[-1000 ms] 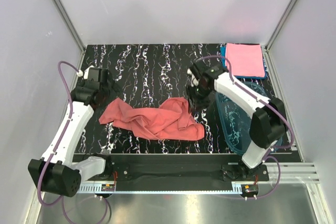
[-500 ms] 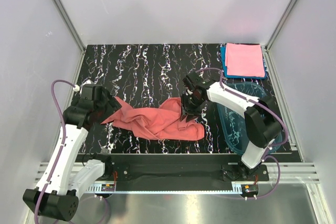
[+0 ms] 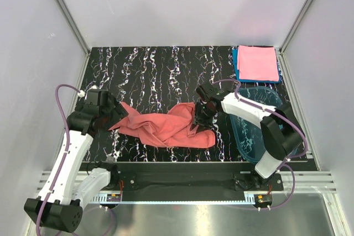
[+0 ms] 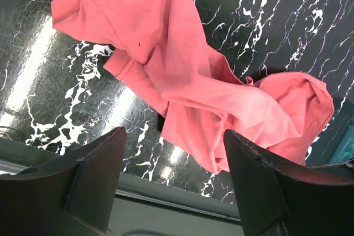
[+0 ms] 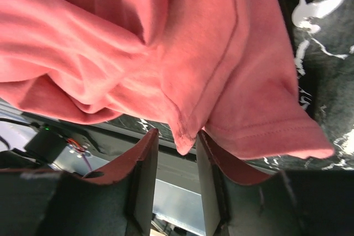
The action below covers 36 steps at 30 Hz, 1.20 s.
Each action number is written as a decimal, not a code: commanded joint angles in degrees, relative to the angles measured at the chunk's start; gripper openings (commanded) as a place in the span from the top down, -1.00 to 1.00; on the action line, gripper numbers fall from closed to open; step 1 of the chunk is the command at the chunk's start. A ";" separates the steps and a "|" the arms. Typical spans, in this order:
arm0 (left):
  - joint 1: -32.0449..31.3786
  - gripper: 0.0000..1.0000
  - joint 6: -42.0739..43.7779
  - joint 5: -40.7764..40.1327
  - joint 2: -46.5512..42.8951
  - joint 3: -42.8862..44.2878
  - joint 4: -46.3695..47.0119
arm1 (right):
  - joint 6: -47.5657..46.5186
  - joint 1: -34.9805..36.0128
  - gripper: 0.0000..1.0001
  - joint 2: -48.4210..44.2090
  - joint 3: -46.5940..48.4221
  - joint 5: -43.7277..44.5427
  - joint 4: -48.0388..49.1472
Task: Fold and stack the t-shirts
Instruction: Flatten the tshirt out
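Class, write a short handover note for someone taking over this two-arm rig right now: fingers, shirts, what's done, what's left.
Left gripper: fingers open, empty, at the left end of the coral t-shirt.
Right gripper: fingers part open around a fold at its right end.
Coral t-shirt: crumpled, mid-table, towards the near edge.
Done: pink t-shirt folded and lying on the folded blue t-shirt, far right corner.
Left: spread and fold the coral one, then add it to that stack.
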 commanded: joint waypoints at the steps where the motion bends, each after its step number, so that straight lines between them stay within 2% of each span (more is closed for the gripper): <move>1: 0.11 -0.51 1.38 -0.20 -0.18 1.29 0.41 | 2.93 0.27 0.21 -0.27 -0.37 -1.13 3.97; 17: 0.11 -0.57 0.94 -3.54 1.13 2.43 -1.70 | 3.28 0.18 0.24 1.31 -3.01 0.98 3.35; 20: 0.11 -0.57 -0.29 -4.76 1.74 2.34 -2.48 | 2.84 0.27 0.39 2.28 -2.66 0.80 4.49; 21: 0.11 -0.57 -0.64 -5.12 1.92 2.34 -2.58 | 2.58 0.27 0.66 2.36 -2.57 0.89 4.67; 23: 0.29 -0.58 -1.17 -7.04 2.97 2.43 -3.10 | 1.88 0.27 1.00 2.54 -1.43 1.33 3.54; 28: 3.53 -0.56 1.37 -5.65 7.28 4.36 -0.74 | -4.18 0.27 1.00 -2.54 2.52 7.81 -3.66; 31: 6.96 -0.51 3.57 -1.18 10.70 4.02 2.33 | -7.87 0.27 1.00 -7.12 4.37 11.95 -8.06; 34: 9.95 -0.55 4.45 0.85 13.78 2.70 4.44 | -10.34 0.27 1.00 -9.93 5.51 13.11 -10.79; 36: 15.46 -0.57 4.54 2.52 15.19 1.12 5.33 | -11.57 0.27 1.00 -11.77 5.87 11.97 -11.23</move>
